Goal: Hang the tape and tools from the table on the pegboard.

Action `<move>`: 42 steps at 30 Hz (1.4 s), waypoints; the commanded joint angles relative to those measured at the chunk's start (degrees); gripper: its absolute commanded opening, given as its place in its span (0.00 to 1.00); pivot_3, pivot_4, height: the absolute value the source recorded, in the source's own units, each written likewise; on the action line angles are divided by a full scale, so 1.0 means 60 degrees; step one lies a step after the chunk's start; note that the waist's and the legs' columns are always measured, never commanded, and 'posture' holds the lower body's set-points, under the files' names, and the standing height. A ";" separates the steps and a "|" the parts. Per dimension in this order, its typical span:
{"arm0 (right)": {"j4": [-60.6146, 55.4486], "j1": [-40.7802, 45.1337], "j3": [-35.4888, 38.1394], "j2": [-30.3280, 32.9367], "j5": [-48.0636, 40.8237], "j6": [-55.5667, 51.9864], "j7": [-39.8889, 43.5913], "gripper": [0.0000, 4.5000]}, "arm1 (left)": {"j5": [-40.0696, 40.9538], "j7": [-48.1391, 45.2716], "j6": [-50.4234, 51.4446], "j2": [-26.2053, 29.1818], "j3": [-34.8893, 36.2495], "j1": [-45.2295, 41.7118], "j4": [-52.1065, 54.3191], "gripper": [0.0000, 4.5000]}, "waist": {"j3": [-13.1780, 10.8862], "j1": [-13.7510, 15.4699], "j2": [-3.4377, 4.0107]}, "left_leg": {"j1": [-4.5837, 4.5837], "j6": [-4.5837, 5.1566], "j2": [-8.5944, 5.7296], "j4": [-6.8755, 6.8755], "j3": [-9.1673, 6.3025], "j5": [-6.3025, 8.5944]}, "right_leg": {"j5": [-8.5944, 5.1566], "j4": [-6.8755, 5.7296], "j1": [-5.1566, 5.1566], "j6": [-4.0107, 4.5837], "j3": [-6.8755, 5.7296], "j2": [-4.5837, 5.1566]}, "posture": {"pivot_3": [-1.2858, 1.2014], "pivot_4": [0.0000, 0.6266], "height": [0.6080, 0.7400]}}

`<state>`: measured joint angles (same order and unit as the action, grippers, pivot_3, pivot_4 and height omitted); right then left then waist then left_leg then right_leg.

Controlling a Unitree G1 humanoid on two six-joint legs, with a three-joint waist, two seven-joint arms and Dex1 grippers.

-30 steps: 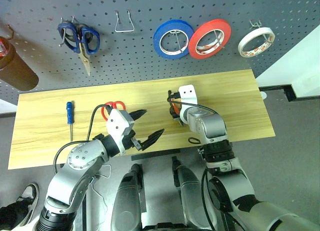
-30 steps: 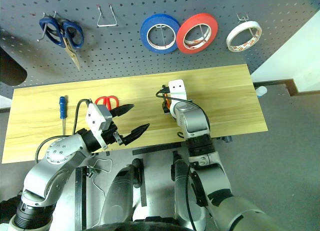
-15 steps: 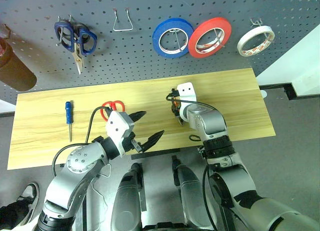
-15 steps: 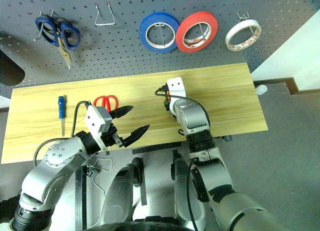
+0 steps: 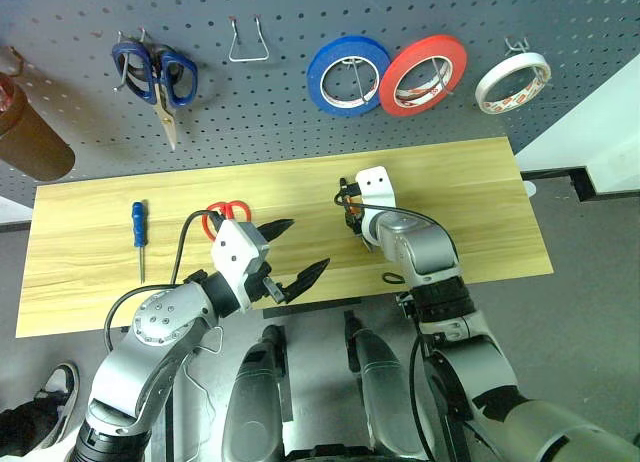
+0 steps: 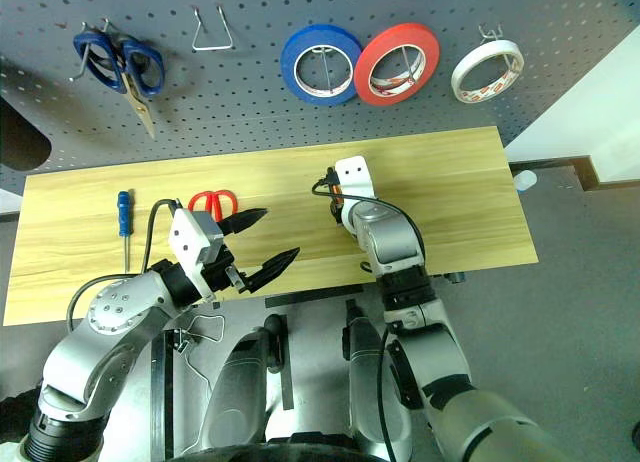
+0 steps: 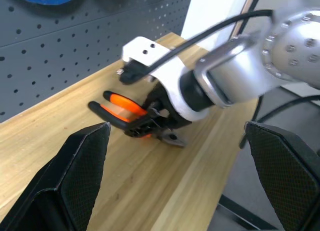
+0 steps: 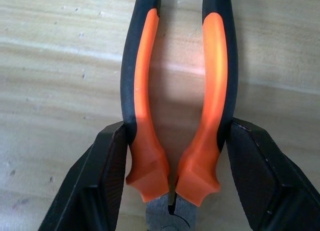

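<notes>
Now, in the head views, your right end effector (image 5: pixel 352 218) is down on the desk (image 5: pixel 470 197) near its middle, and the pliers (image 5: pixel 349 216) lie under it, mostly hidden by the wrist. Your left end effector (image 5: pixel 296 252) hovers over the desk's near edge with its fingers wide apart and nothing between them. The red-handled scissors (image 5: pixel 227 213) lie just behind it and the blue-handled screwdriver (image 5: pixel 138 232) is well apart on the left. On the pegboard (image 5: pixel 260 102) the whitish tape roll (image 5: pixel 512 83) already hangs at the far right, beside the red roll (image 5: pixel 422 76).

In the left wrist view, the pliers (image 7: pixel 131 110) lie flat on the desk, with the right end effector's fingers set on both sides of the orange handles.

In the right wrist view, the two black fingers (image 8: pixel 100 181) press the handles of the pliers (image 8: pixel 175 116) from outside, close to the pivot. The long axis runs straight away from the wrist; the handles point toward the pegboard and the metal nose points back to you.

The risk, I think, is that so near the pivot the long handles can swing or droop when you lift. The handles are also smooth and curved, so the pliers may slip out before you reach a hook.
</notes>
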<state>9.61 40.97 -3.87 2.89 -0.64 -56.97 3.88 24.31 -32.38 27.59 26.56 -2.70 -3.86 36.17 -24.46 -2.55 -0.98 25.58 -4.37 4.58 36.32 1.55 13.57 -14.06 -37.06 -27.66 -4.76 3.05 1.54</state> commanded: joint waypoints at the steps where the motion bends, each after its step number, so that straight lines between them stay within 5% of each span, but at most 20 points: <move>1: -0.2071 -0.0284 -0.0108 0.0289 -0.0214 -0.0405 0.0403 0.58 | -0.0060 -0.0240 -0.0506 -0.0025 -0.0025 -0.0249 -0.0253 1.00 | 0.0002 0.0012 -0.0002 | 0.0016 -0.0006 -0.0001 -0.0004 0.0001 -0.0003 | 0.0001 -0.0003 -0.0016 0.0000 0.0000 0.0001 | 0.52 0.69 0.86; 15: -0.7856 -0.2574 0.0663 0.1506 -0.1778 -0.2066 0.1929 0.58 | -0.0445 -0.1182 -0.2631 -0.0084 0.0301 -0.1333 -0.2562 1.00 | 0.0385 0.0080 -0.0097 | 0.0156 -0.0115 -0.0007 -0.0004 -0.0007 -0.0066 | 0.0009 -0.0021 -0.0147 0.0001 -0.0021 0.0007 | 0.52 0.41 0.86; 24: -0.9761 -0.4003 0.2235 0.2770 -0.4507 -0.0836 0.4479 0.58 | -0.0902 -0.0646 -0.4558 -0.0640 0.1032 -0.2063 -0.3890 1.00 | 0.0820 0.0124 -0.0138 | 0.0150 -0.0070 -0.0007 0.0123 -0.0014 -0.0043 | 0.0075 -0.0021 -0.0085 -0.0019 -0.0020 -0.0003 | 0.52 0.33 0.86; 29: -1.0092 -0.3435 0.3106 0.2605 -0.6288 -0.0303 0.4771 0.58 | -0.0882 -0.0383 -0.4933 -0.0823 0.1260 -0.2271 -0.4225 1.00 | 0.0988 0.0116 -0.0170 | 0.0098 -0.0067 -0.0008 0.0162 -0.0026 -0.0046 | 0.0111 -0.0010 0.0006 -0.0035 -0.0020 -0.0004 | 0.53 0.32 0.86; 34: -0.9753 -0.1630 0.3198 0.2186 -0.7238 0.0165 0.3637 0.58 | -0.1152 0.0297 -0.5512 -0.1028 0.1630 -0.2426 -0.4516 1.00 | 0.1098 0.0161 -0.0194 | -0.0011 -0.0066 -0.0008 0.0158 -0.0026 -0.0045 | 0.0113 -0.0008 0.0104 -0.0033 -0.0018 -0.0004 | 0.53 0.32 0.86; 42: -0.7099 0.0882 0.1630 0.1080 -0.5339 0.2197 0.1988 0.58 | -0.1865 0.1367 -0.6181 -0.1175 0.1945 -0.2658 -0.4870 1.00 | 0.1216 0.0286 -0.0206 | -0.0023 -0.0056 -0.0003 0.0153 -0.0030 -0.0049 | 0.0117 -0.0032 0.0106 -0.0026 -0.0019 -0.0006 | 0.54 0.34 0.86</move>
<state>-34.44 44.49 7.28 9.95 -35.36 -48.24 16.81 14.01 -25.25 -7.80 19.83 8.05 -19.45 5.93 -17.17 -0.83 -2.21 25.46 -4.70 4.55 37.24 1.38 13.28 -13.35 -37.24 -27.03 -4.92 2.94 1.52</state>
